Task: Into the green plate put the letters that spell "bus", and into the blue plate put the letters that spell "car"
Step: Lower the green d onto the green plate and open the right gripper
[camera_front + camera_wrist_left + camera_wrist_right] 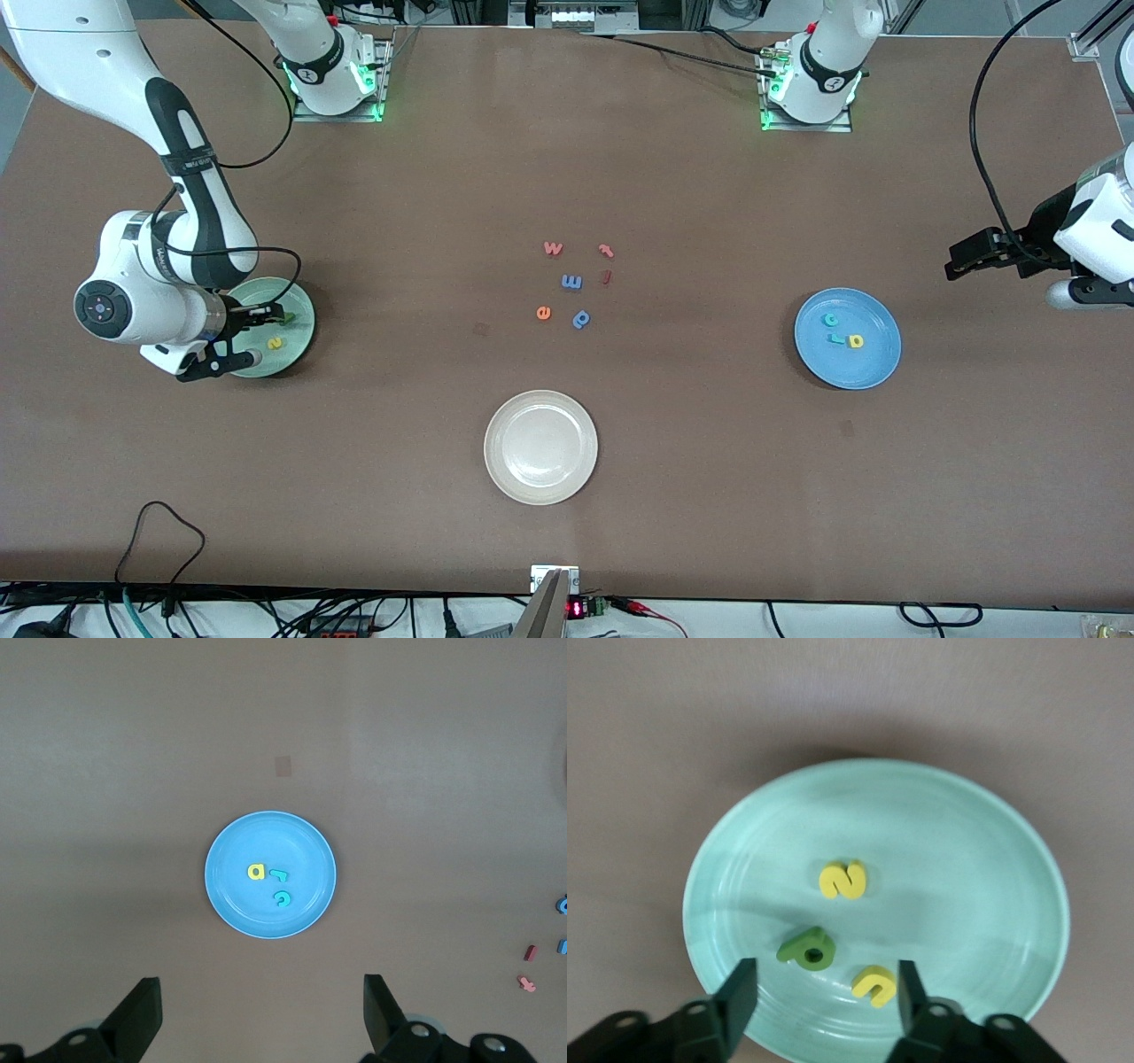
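At the left of the front view, we see the right gripper (232, 339) hovering low over the green plate (297, 354), which sits in the left middle of the frame. Its fingers stand apart with nothing between them. Inside the plate lie the green "b" (806, 950), the yellow "u" (874, 985) and the yellow "s" (843, 880), all loose on the plate floor and apart from each other.

Toward the centre of the front view, a small cluster of leftover letters (574, 282) rests on the bare table, red, blue and orange. Below it, nearer the bottom edge, sits a cream-white plate (540, 447), holding nothing.

At the right middle lies the blue plate (877, 365), carrying the teal "c" (282, 897), the teal "r" (279, 874) and the yellow "a" (256, 872), close together. The left gripper (961, 262) waits at the far right edge, fingers spread wide and holding nothing.

We judge the foam letters light, soft and thin, apt to shift at a nudge; any one would best be pinched across its flat edges.
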Controlling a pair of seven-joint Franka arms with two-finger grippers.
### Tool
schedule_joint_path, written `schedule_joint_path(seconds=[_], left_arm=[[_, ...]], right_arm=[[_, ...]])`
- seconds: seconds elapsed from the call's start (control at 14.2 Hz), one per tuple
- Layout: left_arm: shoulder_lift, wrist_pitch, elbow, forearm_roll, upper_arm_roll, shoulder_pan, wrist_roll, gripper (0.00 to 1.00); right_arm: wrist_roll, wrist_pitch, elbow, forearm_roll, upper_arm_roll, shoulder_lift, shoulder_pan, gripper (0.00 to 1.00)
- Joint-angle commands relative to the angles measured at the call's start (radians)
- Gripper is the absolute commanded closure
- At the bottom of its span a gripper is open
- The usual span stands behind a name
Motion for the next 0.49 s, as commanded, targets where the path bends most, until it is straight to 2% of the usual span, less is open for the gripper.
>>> schedule_joint_path(seconds=[0.0,0.21,0.42], left_arm=[[-0.013,0.003,0.005,0.023,-0.007,0.005,0.004,0.0],[-0.013,-0.003,0.015,0.022,-0.009,-0.001,0.003,0.0],[-0.013,-0.039,0.026,0.022,-0.009,-0.006,0.003,0.0]], right_arm=[[-0.004,-0.016,0.002,-0.003,0.016,-0.112,-0.011,0.0],[-0.004,-0.059,0.017,0.004,0.024,-0.243,-0.005,0.0],[0.007,-0.259,0.137,0.009,0.024,-0.321,0.03,0.0]])
